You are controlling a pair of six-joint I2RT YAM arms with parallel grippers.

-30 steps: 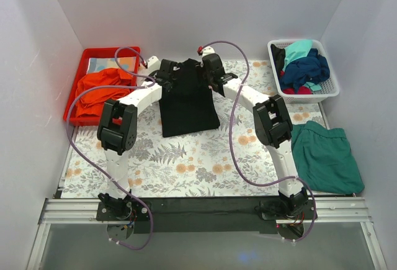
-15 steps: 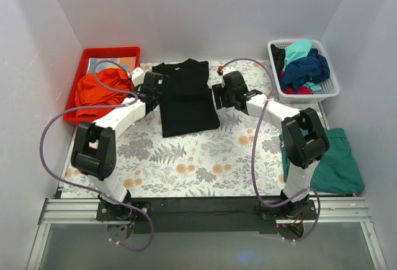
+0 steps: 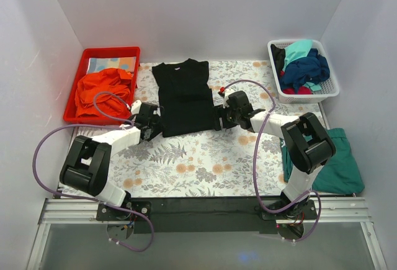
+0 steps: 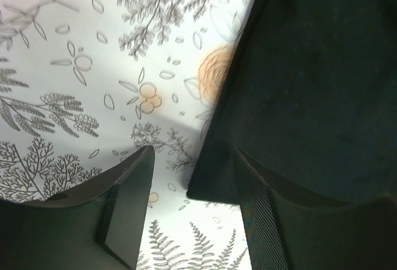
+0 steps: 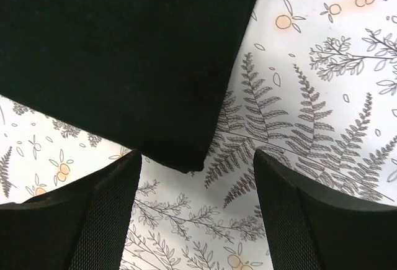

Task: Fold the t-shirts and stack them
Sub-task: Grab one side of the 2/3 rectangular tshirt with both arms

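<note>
Top external | black t-shirt [image 3: 185, 99] lengthwise near-far (collar far) | left claw [image 3: 157, 126], right claw [image 3: 219, 120] spread

Bright, even, diffuse light, soft shadows; wrist views sharp, black t-shirt [image 4: 310, 84] nearly featureless.

The left gripper [image 4: 193, 158] hangs over the fern-and-flower printed table cover [image 4: 80, 77] with its two dark fingers [image 4: 124, 214] spread apart, the bottom corner of the flat black t-shirt [image 4: 310, 84] lying between them and its cloth filling the right side.
</note>
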